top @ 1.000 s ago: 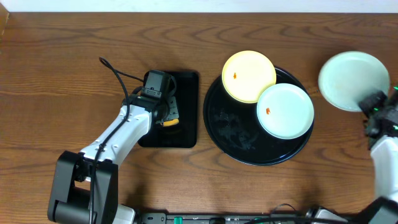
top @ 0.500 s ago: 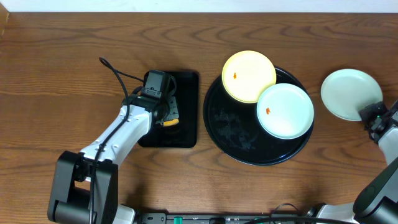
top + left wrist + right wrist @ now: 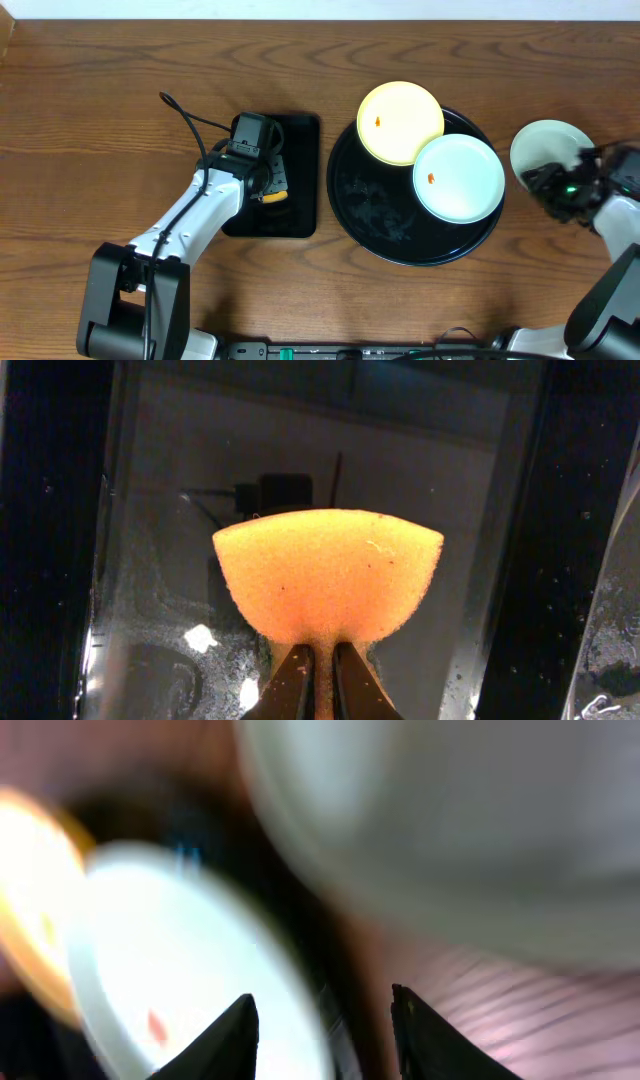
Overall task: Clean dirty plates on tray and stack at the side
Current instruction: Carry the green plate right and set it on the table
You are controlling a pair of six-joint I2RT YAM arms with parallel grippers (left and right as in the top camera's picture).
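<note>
The left gripper (image 3: 318, 657) is pinching an orange sponge (image 3: 328, 575) over the small rectangular tray (image 3: 300, 140). The right gripper (image 3: 322, 1000) is hanging partly open and holding nothing. One mint plate (image 3: 545, 143) is lying just beside it on the table. The yellow plate (image 3: 400, 122) and the other mint plate (image 3: 458, 178) are sitting ahead of it on the round tray (image 3: 380, 225).

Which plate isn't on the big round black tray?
The pale mint plate at the far right: it lies on the wooden table. The yellow plate and the other mint plate sit on the tray.
</note>
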